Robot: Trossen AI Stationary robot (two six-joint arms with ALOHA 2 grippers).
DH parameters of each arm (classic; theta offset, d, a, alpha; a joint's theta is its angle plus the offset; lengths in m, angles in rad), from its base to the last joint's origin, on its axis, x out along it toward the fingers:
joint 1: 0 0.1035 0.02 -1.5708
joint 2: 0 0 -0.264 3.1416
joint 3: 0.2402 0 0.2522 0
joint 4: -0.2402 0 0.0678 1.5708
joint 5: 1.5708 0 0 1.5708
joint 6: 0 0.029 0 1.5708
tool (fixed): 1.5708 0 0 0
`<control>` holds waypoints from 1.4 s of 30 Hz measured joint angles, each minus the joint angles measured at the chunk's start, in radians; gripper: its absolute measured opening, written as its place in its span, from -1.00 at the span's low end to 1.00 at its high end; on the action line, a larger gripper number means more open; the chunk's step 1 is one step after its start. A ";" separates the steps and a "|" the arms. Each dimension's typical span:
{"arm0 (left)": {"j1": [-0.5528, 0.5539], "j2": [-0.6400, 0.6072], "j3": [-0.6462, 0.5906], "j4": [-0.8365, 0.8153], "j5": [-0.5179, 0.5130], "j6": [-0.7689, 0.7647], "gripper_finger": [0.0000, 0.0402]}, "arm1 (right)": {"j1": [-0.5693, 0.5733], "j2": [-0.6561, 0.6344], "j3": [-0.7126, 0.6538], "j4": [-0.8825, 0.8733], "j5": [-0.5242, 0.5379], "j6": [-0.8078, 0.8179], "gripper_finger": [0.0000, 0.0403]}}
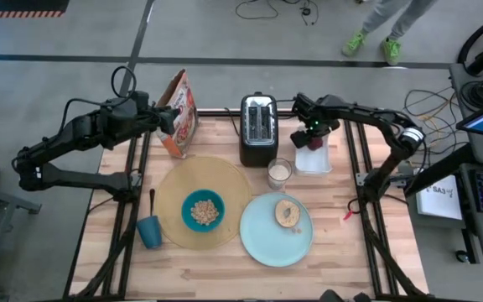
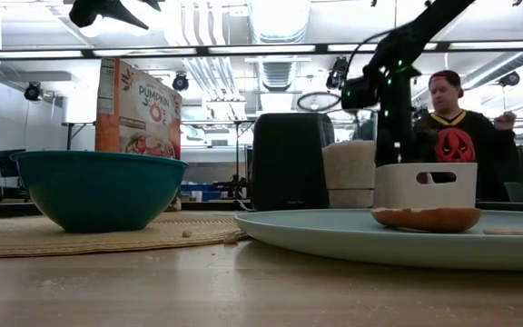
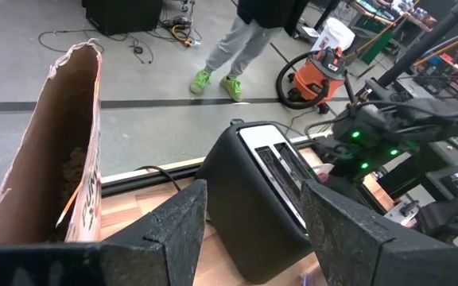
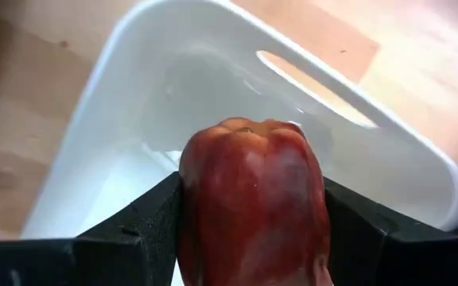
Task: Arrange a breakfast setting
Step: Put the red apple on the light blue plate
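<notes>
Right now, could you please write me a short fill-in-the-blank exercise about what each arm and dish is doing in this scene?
1. The right gripper is shut on the ____ over the white bin.
2. The round bread lies on the large pale-blue ____.
3. The teal bowl sits on the round tan ____.
4. The left gripper, fingers apart, is beside the ____ box.

Missing words: dark red fruit; plate; placemat; cereal

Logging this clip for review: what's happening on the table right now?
The right pincer grips a dark red fruit over a white plastic bin beside the black toaster. The left pincer hangs open near the cereal box. Bread sits on the pale-blue plate.
</notes>
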 joint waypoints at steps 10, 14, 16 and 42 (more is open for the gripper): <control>-0.005 0.000 0.000 -0.001 0.011 -0.025 -0.07 | 0.055 -0.255 0.135 -0.178 -0.010 0.147 0.13; -0.031 0.000 0.000 -0.002 0.029 0.001 -0.07 | 0.180 -0.394 0.173 -0.214 -0.049 0.344 0.14; -0.067 0.000 0.000 -0.002 0.041 0.011 -0.07 | 0.287 -0.452 0.179 -0.213 -0.060 0.481 0.14; -0.939 0.156 0.000 -0.157 -0.041 -0.695 -0.19 | 1.354 0.137 0.211 -0.125 0.013 1.388 0.14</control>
